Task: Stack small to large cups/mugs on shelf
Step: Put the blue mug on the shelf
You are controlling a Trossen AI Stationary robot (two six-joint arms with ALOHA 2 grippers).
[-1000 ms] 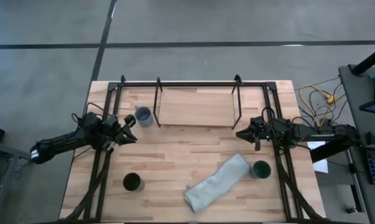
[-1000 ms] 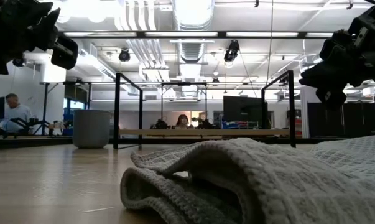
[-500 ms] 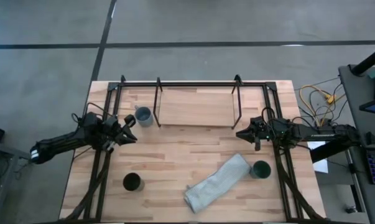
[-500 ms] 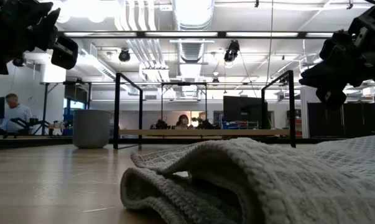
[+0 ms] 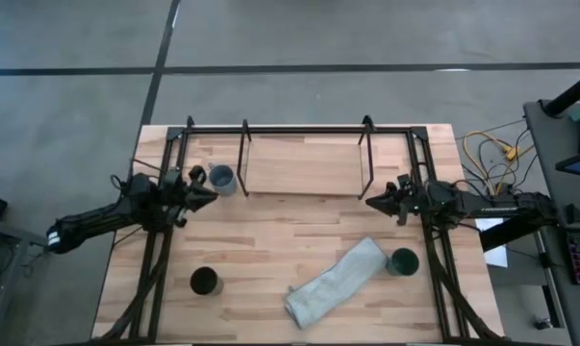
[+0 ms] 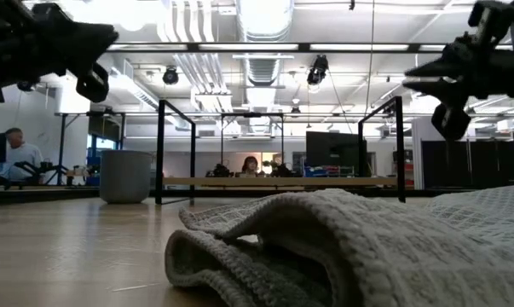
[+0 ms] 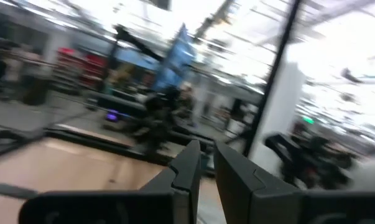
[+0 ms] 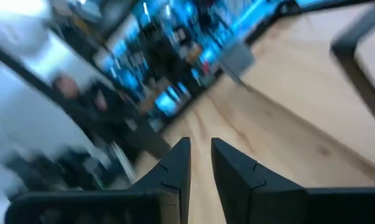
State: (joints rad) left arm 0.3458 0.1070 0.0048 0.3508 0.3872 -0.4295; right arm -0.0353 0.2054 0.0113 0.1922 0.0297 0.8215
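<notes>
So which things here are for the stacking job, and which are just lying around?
For the job:
- grey-blue mug, on the table left of the shelf
- black cup, front left
- dark teal cup, front right
- shelf, at the back

Just lying about:
- grey-green cloth, folded beside the dark teal cup
- cables, off the table's right edge

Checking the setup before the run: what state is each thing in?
grey-blue mug: upright, on table left of shelf.
black cup: upright, front left.
teal cup: upright, beside cloth.
cloth: folded, on table.
shelf: bare.
left gripper: nearly shut, empty.
right gripper: nearly shut, empty.
</notes>
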